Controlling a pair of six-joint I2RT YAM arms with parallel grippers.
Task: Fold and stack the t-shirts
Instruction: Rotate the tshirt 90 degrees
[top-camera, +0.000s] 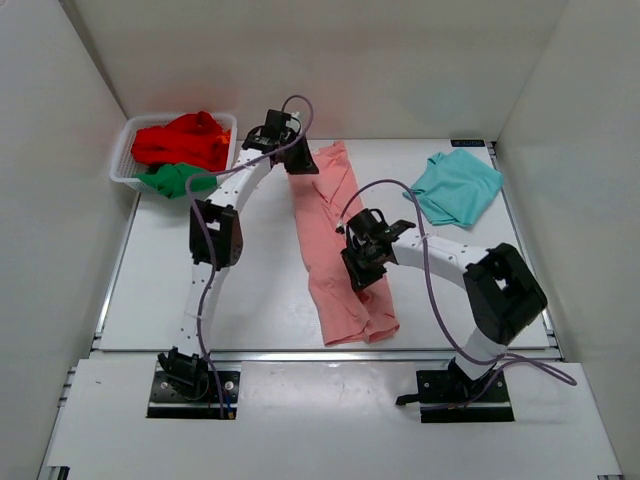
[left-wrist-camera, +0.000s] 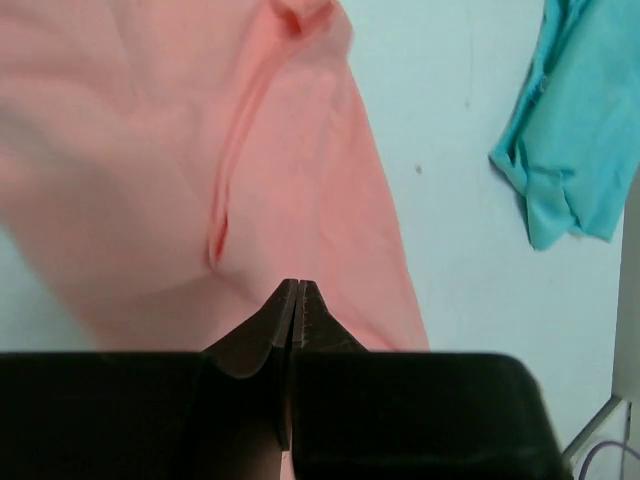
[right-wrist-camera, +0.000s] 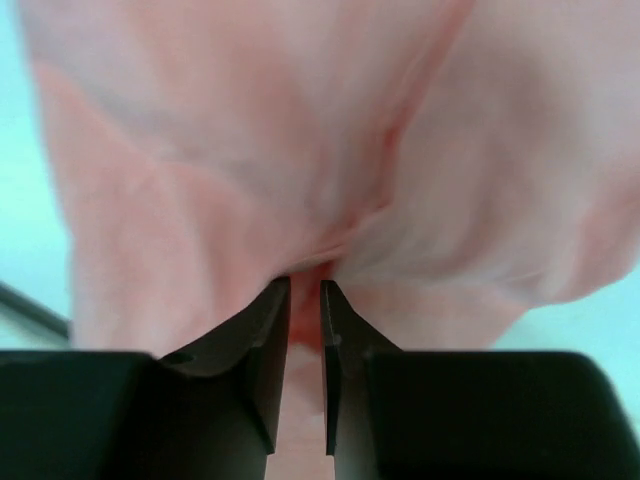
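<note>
The salmon-pink t-shirt (top-camera: 320, 215) lies drawn out in a long strip down the middle of the table. My left gripper (top-camera: 300, 163) is at its far end, jaws shut on nothing above the fabric; the shirt (left-wrist-camera: 290, 170) spreads out beyond the tips. My right gripper (top-camera: 358, 270) is over the strip's near half, its jaws (right-wrist-camera: 305, 285) opening around a gathered fold of the shirt (right-wrist-camera: 250, 150). The light teal t-shirt (top-camera: 457, 187) lies crumpled at the far right, apart from both grippers; it also shows in the left wrist view (left-wrist-camera: 575, 130).
A white mesh basket (top-camera: 124, 152) stands at the far left corner with a red shirt (top-camera: 185, 140) and a green shirt (top-camera: 172, 178) in it. White walls enclose the table on three sides. Each arm's cable loops above the shirt.
</note>
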